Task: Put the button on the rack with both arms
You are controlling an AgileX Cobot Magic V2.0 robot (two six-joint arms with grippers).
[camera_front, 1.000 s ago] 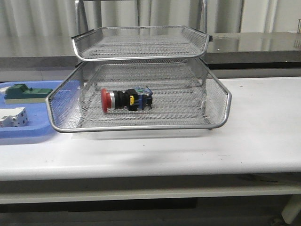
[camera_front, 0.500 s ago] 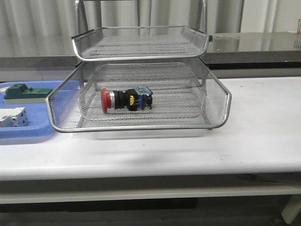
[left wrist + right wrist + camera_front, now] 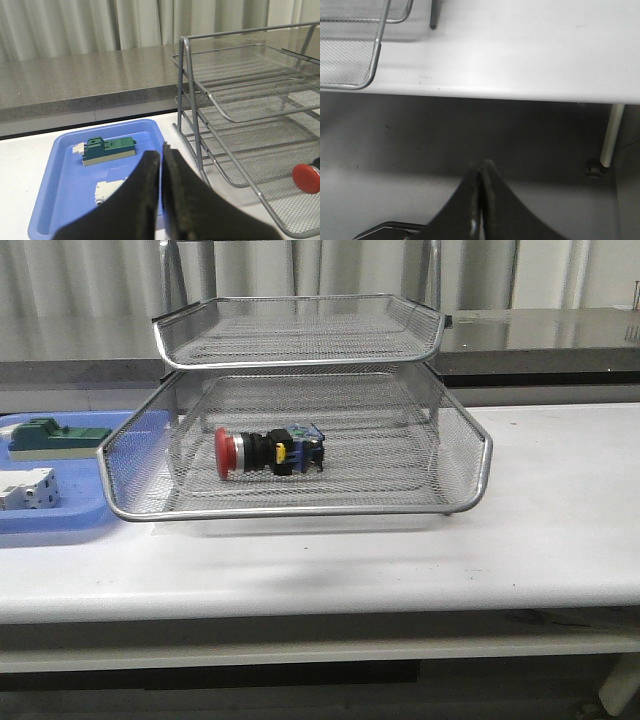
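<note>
The button (image 3: 268, 452) lies on its side in the lower visible tier of the silver wire-mesh rack (image 3: 300, 508), red head toward the left. The left wrist view catches only its red head (image 3: 306, 178) at the edge, behind the rack's frame (image 3: 192, 107). My left gripper (image 3: 161, 154) is shut with nothing in it, held up in front of the blue tray to the rack's left. My right gripper (image 3: 481, 167) is shut and empty, hanging out past the table's front edge, off the rack's corner (image 3: 372, 70). Neither arm shows in the front view.
A flat blue tray (image 3: 60, 525) left of the rack holds a green block (image 3: 55, 437) and a white block (image 3: 27, 489). In the left wrist view the green block (image 3: 109, 149) lies on that tray (image 3: 65, 185). A table leg (image 3: 611, 135) stands at the right.
</note>
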